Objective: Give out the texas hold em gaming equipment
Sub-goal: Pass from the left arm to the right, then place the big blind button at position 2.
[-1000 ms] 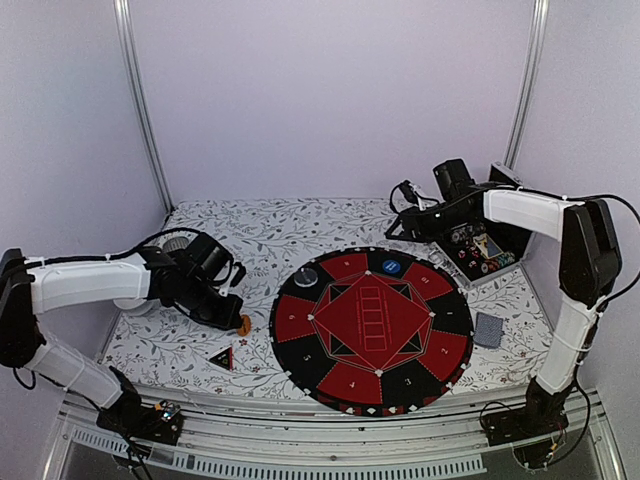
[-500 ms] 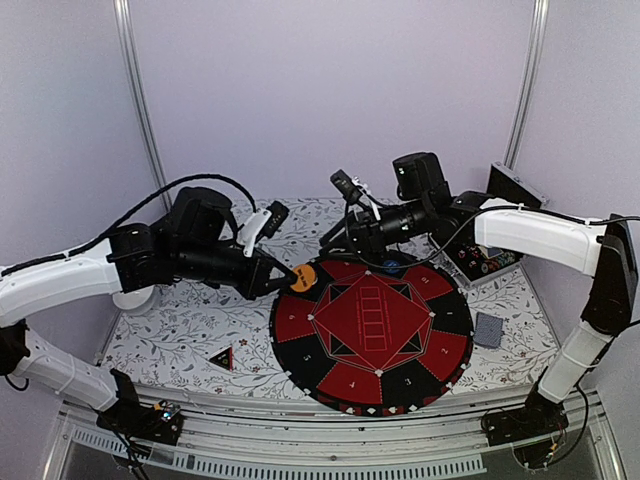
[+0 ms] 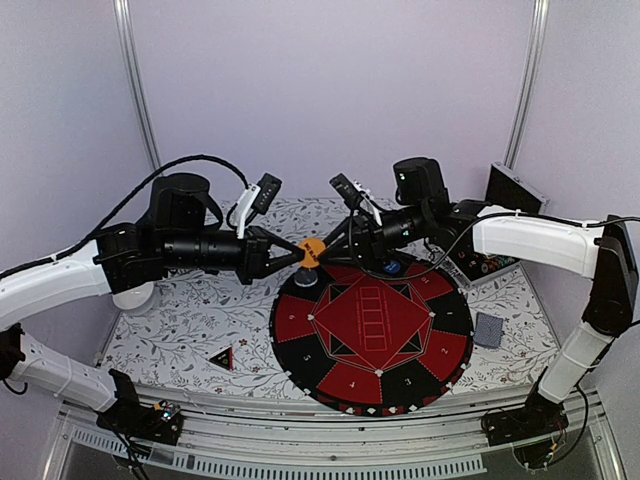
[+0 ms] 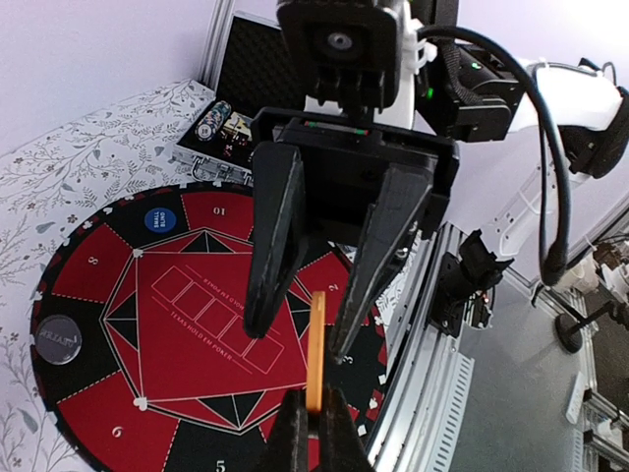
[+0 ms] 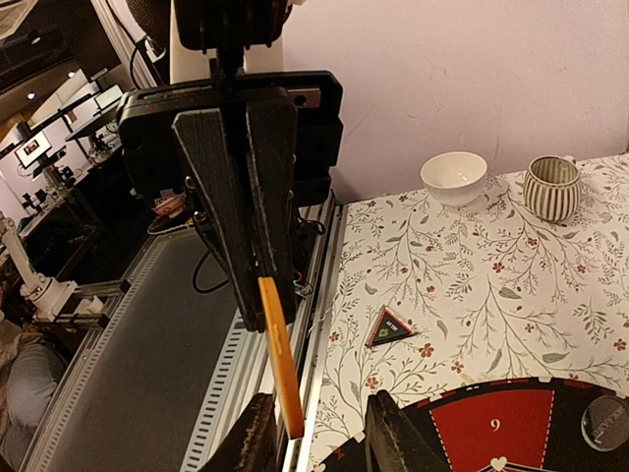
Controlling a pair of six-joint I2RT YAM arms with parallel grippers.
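Mostly edge-on orange disc point(image 4: 316, 344), markings unreadable, left end effector point(image 4: 314, 405) partly cropped

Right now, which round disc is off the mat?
The orange disc, held on edge by the left gripper; the blue disc and grey disc lie flat on the mat.

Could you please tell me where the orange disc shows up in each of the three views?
Top external: orange disc mid-frame, above the far-left rim of the red-and-black mat.
Left wrist: edge-on at bottom centre, pinched by the left gripper.
Right wrist: edge-on at lower left-centre.
Shared landmark: the mat, in all three.
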